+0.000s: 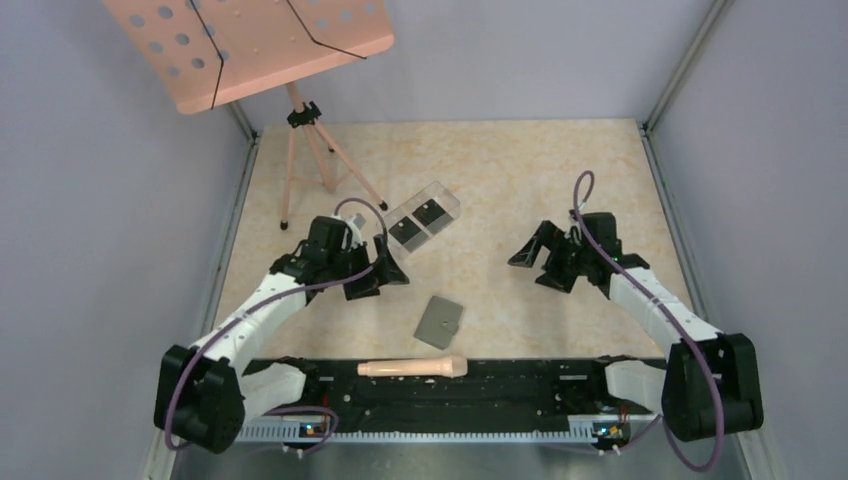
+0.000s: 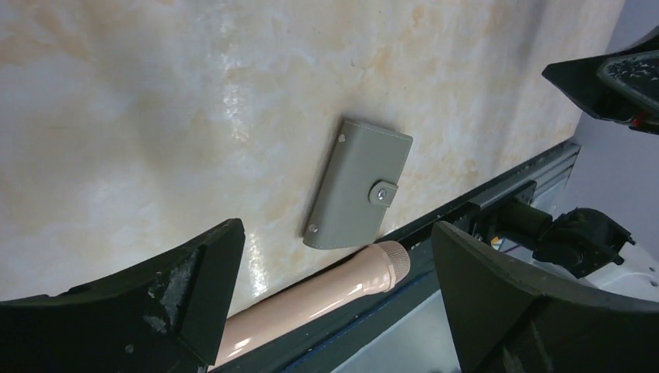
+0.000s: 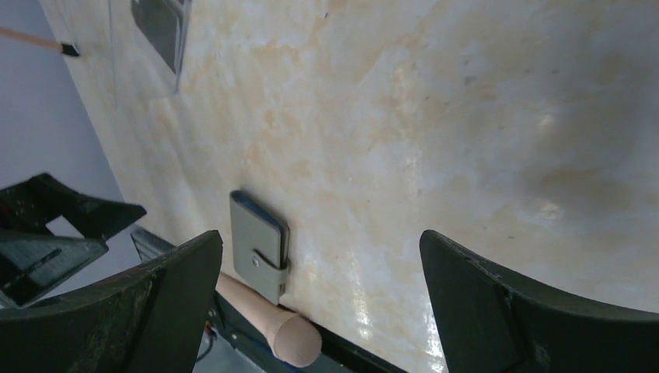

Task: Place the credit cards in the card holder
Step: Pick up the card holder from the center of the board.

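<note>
place: robot lab test cell | signs: framed gray walls | marbled table | black mounting rail at near edge

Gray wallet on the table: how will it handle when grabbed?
The card holder lies flat and thin on the glossy table, so it probably slides when pushed. Its snap tab looks fastened, so it should stay closed and fairly stiff when lifted.
</note>
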Robot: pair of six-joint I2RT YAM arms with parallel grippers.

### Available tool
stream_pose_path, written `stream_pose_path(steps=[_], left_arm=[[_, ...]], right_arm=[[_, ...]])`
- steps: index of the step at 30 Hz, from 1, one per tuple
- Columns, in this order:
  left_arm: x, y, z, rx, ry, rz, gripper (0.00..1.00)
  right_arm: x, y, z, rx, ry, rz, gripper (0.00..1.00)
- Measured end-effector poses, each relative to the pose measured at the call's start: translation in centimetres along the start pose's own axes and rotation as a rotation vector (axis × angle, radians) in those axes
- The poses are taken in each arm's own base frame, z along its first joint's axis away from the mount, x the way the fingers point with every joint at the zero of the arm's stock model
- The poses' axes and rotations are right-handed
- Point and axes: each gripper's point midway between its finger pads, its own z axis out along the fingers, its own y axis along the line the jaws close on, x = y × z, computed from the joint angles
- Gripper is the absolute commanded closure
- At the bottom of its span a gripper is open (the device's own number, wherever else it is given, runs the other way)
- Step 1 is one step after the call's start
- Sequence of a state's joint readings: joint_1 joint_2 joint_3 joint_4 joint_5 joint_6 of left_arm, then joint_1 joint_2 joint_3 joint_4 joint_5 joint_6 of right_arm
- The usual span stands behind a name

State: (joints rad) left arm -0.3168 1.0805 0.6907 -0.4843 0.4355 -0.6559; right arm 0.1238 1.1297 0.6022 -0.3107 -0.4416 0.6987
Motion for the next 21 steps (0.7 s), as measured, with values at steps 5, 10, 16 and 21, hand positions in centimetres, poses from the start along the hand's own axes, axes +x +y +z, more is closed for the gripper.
stream_pose_path(steps=[5,10,16,21], left_arm=[[2.0,-0.8,3.2,0.023,0.125,-0.017,0.14],[4.6,-0.5,5.8,0.018,0.235,-0.045,0.19],[7.5,-0.1,7.2,0.027,0.319,-0.094,0.27],[8.5,-0.5,8.1,0.035,0.353,-0.124,0.39]], right_arm=[[5.0,2.0,2.3,-0.043,0.187,-0.05,0.08],[9.4,3.3,4.1,-0.065,0.341,-0.045,0.15],[12.6,4.3,5.9,-0.092,0.451,-0.009,0.23],[13.9,5.2,7.1,-0.136,0.522,0.034,0.32]])
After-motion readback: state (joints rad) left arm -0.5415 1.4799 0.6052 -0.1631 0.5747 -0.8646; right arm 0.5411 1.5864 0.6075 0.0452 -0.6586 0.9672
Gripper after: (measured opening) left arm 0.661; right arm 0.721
